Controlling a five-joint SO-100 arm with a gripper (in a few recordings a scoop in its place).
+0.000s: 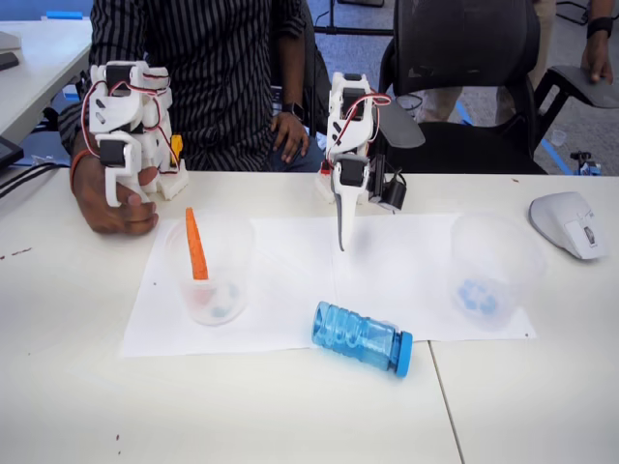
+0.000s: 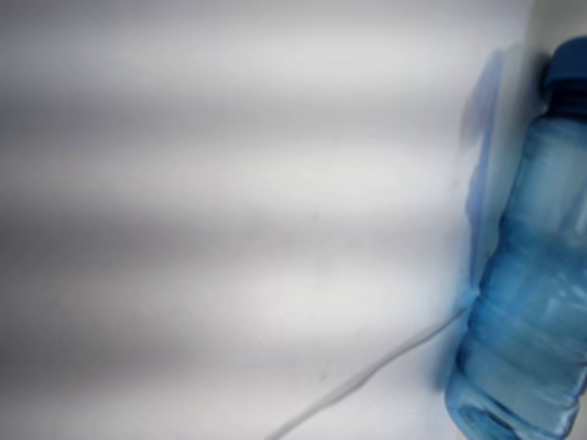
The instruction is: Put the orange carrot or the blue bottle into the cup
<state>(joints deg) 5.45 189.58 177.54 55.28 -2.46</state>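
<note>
Carrot [image 1: 196, 245] stands leaning inside the left clear cup [image 1: 210, 272] on the white paper sheet [image 1: 290, 309] in the fixed view. Toward the sheet's front edge, right of that cup, the blue bottle [image 1: 362, 337] lies on its side, cap pointing right. Behind the bottle the gripper [image 1: 342, 232] hangs over the sheet, fingers together, holding nothing. A second clear cup [image 1: 491, 274] stands at the sheet's right end

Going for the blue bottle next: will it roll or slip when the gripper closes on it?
The blue bottle lies on its side on the table and looks round, so a nudge would probably roll it. It appears empty, likely light and easy to shove away. Its ribbed, see-through plastic may flex and slip a little; gripping across the ribs seems safest.
</note>
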